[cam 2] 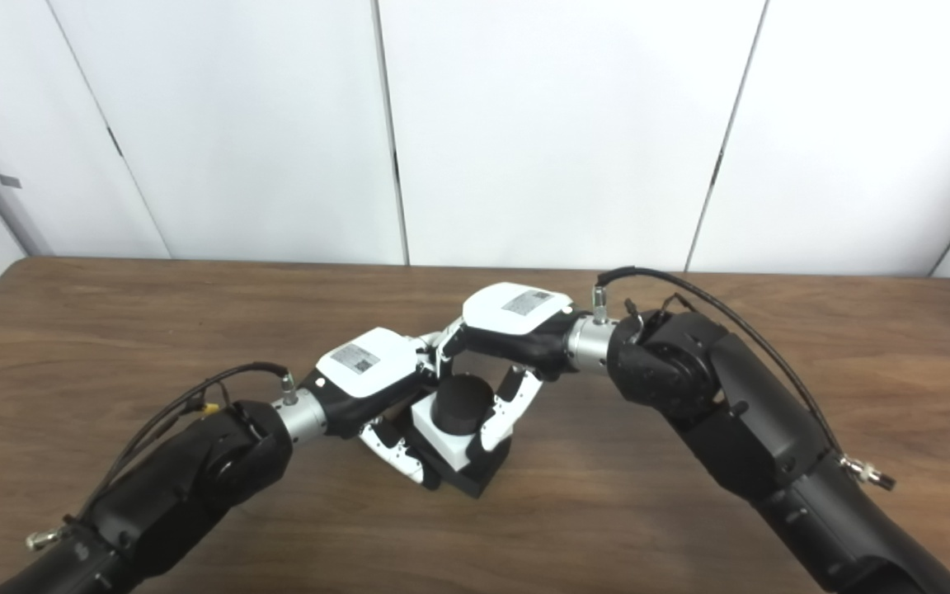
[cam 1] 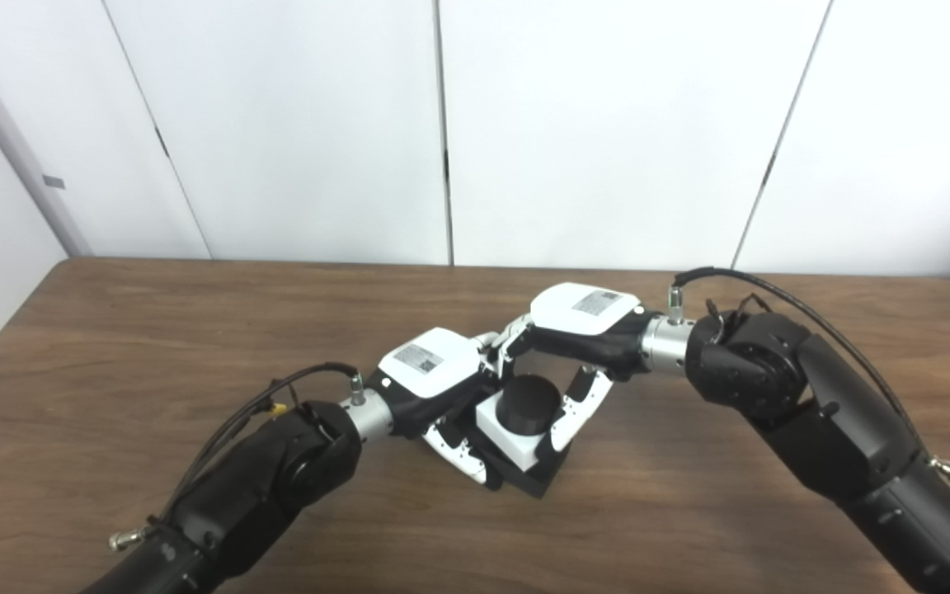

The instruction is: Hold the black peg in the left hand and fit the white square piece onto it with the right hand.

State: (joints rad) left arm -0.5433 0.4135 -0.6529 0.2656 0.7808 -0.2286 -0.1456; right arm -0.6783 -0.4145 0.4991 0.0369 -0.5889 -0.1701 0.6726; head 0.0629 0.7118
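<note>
The black peg is a round post on a black square base, near the middle of the table. The white square piece sits around the post, above the base, a little tilted. My left hand is shut on the base from the left, with its fingers under and beside it. My right hand reaches over from the right and grips the white piece, with its thumb on the piece's right side. The same group shows in the right eye view.
White wall panels stand behind the table's far edge. Both forearms cross the table from the bottom corners. Bare wood lies on the left, right and front.
</note>
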